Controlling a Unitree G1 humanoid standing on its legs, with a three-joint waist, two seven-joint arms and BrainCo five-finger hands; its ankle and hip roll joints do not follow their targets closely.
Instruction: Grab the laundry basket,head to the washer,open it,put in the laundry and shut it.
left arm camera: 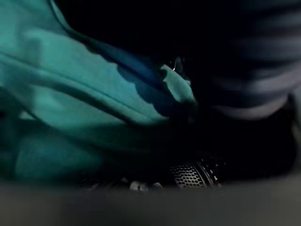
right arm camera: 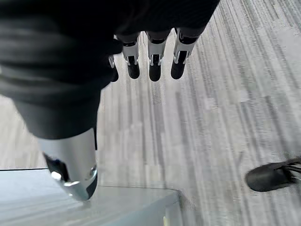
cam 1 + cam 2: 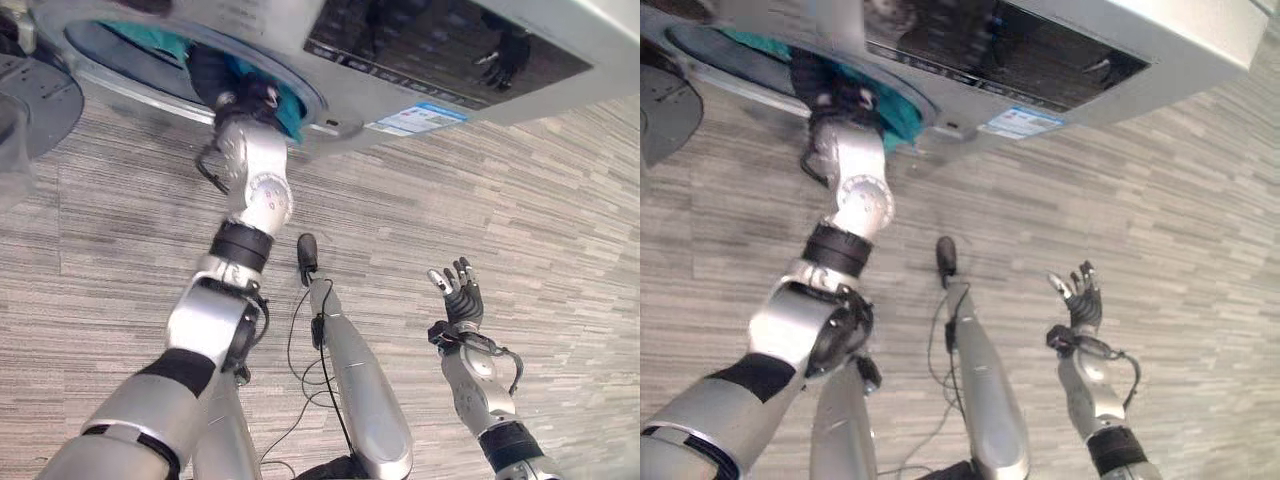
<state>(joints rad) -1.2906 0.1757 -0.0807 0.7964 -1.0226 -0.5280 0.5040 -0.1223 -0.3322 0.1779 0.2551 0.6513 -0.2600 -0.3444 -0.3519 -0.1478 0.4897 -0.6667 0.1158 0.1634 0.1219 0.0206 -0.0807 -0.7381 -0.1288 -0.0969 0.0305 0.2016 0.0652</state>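
Observation:
The grey washer [image 3: 560, 30] stands across the top of the eye views, its round opening [image 3: 120, 80] uncovered. My left arm reaches up into that opening, and my left hand [image 3: 240, 92] is inside the drum among teal laundry [image 3: 290, 115]. In the left wrist view the teal laundry [image 1: 84, 103] lies bunched in the dark drum, with perforated drum wall [image 1: 188, 176] beneath it. My right hand [image 3: 462, 292] hangs open over the floor to the right, away from the washer, holding nothing; its straight fingers [image 2: 153, 70] point at the grey floor.
The washer door [image 3: 35, 105] is swung out at the far left. A dark control panel [image 3: 440, 40] runs along the washer's front. Grey striped floor [image 3: 560, 220] spreads to the right. A corner of the washer [image 2: 94, 207] lies close to my right wrist.

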